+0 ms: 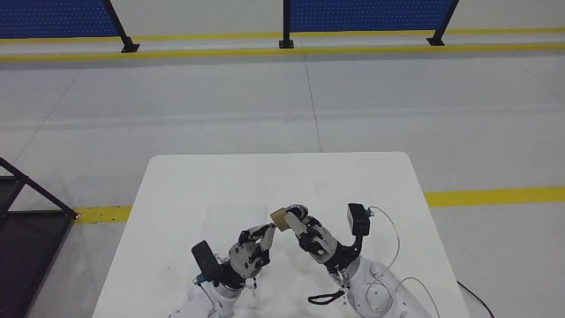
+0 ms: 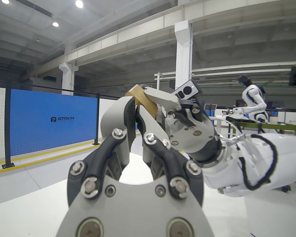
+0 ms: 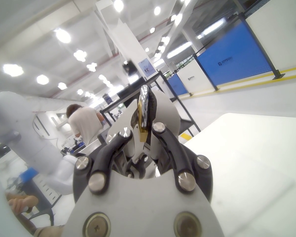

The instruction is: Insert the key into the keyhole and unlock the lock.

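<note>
The fingers [image 3: 165, 109] of the right gripper [image 3: 144, 99] squeezed the gold lock [image 3: 143, 135] and held it up above the white table [image 1: 203, 194]. The left gripper [image 2: 135, 109] had its fingers pressed close together, with the tips just beside the lock.

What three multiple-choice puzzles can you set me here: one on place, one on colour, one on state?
1. Where is the padlock? A) on the floor B) held above the table C) in a drawer
2. What colour is its body? A) brass yellow B) red C) black
3. How is the right gripper? A) wide open B) resting on the table C) shut on the padlock
Answers: 1 B, it hangs between the left gripper and the right one, clear of the table; 2 A, it shines yellow; 3 C, it clamps the body.
</note>
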`<state>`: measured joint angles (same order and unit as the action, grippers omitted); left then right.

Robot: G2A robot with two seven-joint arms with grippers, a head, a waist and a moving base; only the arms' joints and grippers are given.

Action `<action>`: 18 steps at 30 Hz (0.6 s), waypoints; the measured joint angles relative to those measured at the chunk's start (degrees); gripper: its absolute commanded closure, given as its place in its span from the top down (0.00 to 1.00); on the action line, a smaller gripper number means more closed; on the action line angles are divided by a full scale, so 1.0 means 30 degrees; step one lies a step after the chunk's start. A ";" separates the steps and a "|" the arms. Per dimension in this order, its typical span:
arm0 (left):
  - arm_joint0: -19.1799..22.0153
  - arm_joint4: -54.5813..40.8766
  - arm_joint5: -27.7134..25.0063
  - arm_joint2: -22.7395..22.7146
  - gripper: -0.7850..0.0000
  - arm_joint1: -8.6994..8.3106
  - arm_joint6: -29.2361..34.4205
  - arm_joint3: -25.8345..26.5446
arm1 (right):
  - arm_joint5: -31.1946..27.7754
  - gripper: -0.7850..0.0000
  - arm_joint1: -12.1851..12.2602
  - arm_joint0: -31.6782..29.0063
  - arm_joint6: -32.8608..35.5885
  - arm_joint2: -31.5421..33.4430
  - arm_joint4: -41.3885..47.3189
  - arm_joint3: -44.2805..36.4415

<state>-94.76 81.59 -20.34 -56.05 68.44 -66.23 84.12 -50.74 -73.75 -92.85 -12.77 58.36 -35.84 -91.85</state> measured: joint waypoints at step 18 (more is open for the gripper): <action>0.0618 0.1923 0.4317 0.0476 0.00 0.0343 -0.2000 -0.0734 | -0.0104 0.00 0.0045 -0.0074 0.0067 0.0072 -0.0041 -0.0075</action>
<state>-92.91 87.36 -7.39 -54.62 69.47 -72.23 81.92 -51.05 -73.61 -93.08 -12.57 58.57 -35.96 -92.08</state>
